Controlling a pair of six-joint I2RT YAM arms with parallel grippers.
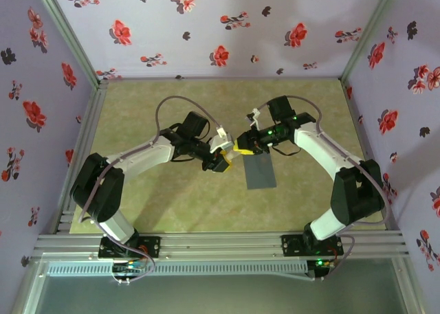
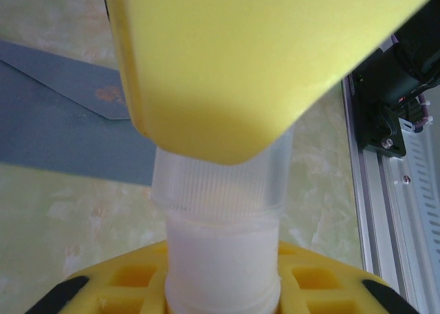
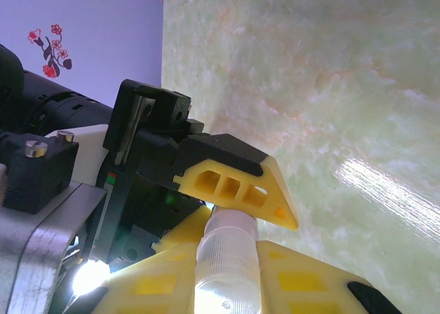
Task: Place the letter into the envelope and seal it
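Note:
The slate-grey envelope (image 1: 259, 170) lies flat on the table, just below where the two grippers meet; in the left wrist view the envelope (image 2: 55, 121) shows its pointed flap. The letter is out of view. My left gripper (image 1: 218, 159) is shut on the white body of a small stick (image 2: 223, 273). My right gripper (image 1: 242, 146) is shut on the stick's ribbed clear cap (image 3: 227, 259). The cap (image 2: 220, 183) still sits on the stick's body. In the right wrist view, a yellow finger (image 3: 237, 187) of the left gripper rests just past the cap.
The pale green marbled table (image 1: 172, 204) has open room around the envelope on every side. Floral walls (image 1: 206, 32) close in the back and both sides. An aluminium rail (image 1: 227, 244) runs along the near edge, and the rail (image 2: 375, 211) also shows in the left wrist view.

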